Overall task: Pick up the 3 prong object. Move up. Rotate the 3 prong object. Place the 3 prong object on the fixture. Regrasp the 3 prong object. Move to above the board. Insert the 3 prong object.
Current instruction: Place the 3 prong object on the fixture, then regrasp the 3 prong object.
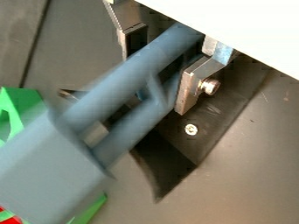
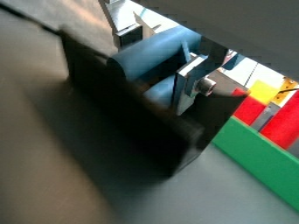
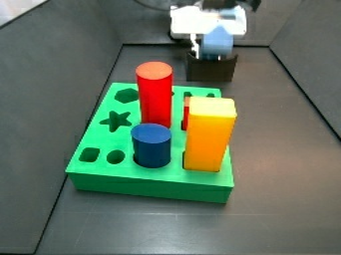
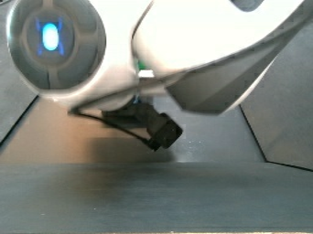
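Note:
The blue 3 prong object (image 1: 117, 105) lies between my fingers in both wrist views (image 2: 146, 57). My gripper (image 1: 158, 57) is shut on it, one silver finger plate (image 1: 193, 83) on each side. The piece rests over the dark fixture (image 2: 128, 114), which also shows in a wrist view (image 1: 176, 171). In a side view my gripper (image 3: 210, 22) holds the blue piece (image 3: 213, 42) right above the fixture (image 3: 210, 68) at the back of the floor. The green board (image 3: 147, 149) lies in front of it.
On the board stand a red cylinder (image 3: 155, 90), a yellow block (image 3: 209, 129) and a blue cylinder (image 3: 151, 144). The arm's white body (image 4: 73, 46) fills a side view, with the fixture (image 4: 146, 123) below it. Dark walls bound the floor.

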